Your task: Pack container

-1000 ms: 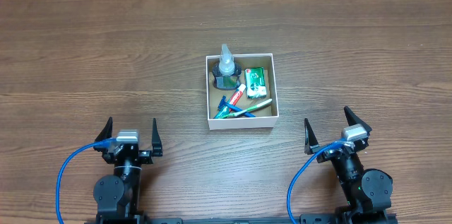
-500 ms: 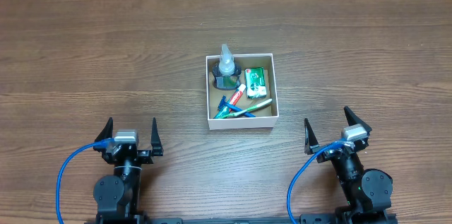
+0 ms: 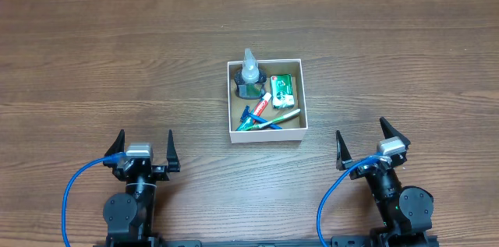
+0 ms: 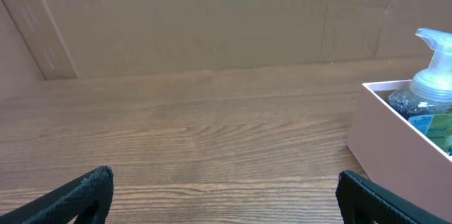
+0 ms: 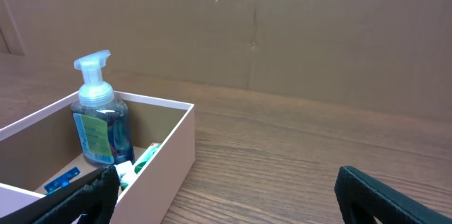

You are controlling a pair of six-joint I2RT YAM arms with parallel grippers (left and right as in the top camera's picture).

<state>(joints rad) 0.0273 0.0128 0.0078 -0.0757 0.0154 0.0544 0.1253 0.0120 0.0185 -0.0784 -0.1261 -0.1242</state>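
The container (image 3: 305, 103), a small white-walled box with a brown inside, sits at the table's middle. It holds a dark bottle with a clear pump nozzle (image 3: 249, 73), a green packet (image 3: 282, 89), a red-and-white tube (image 3: 263, 104) and blue-green items (image 3: 253, 121). It also shows at the right edge of the left wrist view (image 4: 395, 136) and at the left of the right wrist view (image 5: 169, 153). My left gripper (image 3: 144, 147) is open and empty near the front left. My right gripper (image 3: 366, 139) is open and empty near the front right. Both are well short of the container.
The wooden table (image 3: 109, 68) stretches around the container. A brown cardboard wall (image 4: 212, 19) stands behind the table's far edge. Blue cables (image 3: 74, 188) loop beside each arm base.
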